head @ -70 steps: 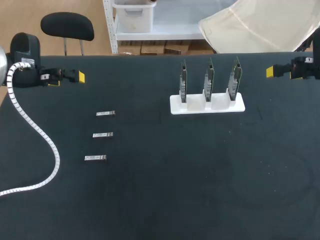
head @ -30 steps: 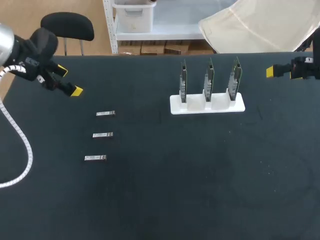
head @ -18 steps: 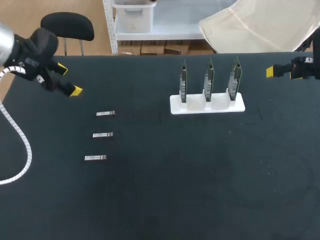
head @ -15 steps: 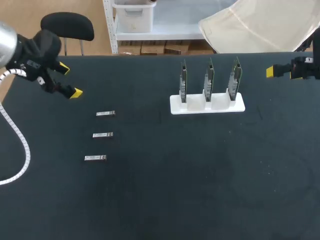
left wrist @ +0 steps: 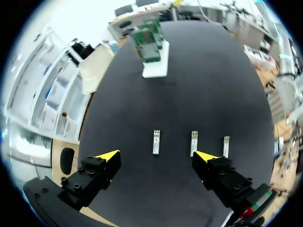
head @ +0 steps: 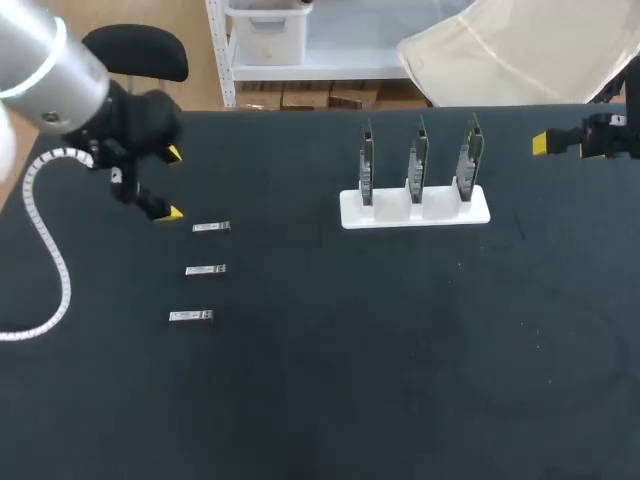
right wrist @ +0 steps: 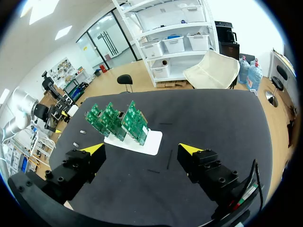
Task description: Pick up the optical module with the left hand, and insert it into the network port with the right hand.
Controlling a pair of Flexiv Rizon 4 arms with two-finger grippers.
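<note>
Head view: left arm (head: 45, 75) comes in from the far left corner, a white ribbed cable (head: 48, 245) trailing off it over the black table (head: 380, 380). Left gripper (head: 173, 183) hangs over the left side of the table, fingers spread wide, nothing between them. Just beside its nearer yellow tip lies the rear optical module (head: 211, 228). The middle optical module (head: 205, 270) and front optical module (head: 191, 316) follow in a column toward the near edge, each apart from the next, all flat on the table. Well to the right stands a white holder (head: 415, 212) with three green network cards (head: 417, 160) upright in it, side by side. Right arm (head: 612, 135) sits at the far right edge, well apart from the holder. Left wrist view: fingers wide apart and empty. Three modules lie in a row ahead of them, one about mid-gap, one just ahead of one fingertip, the third outside that finger. None touches the gripper. Holder and cards stand farther ahead. Right wrist view: right gripper (right wrist: 141, 149) spread wide, holding nothing. Holder with cards ahead of it, nearer one finger. Modules show as small specks beyond the holder, the left arm past them.
</note>
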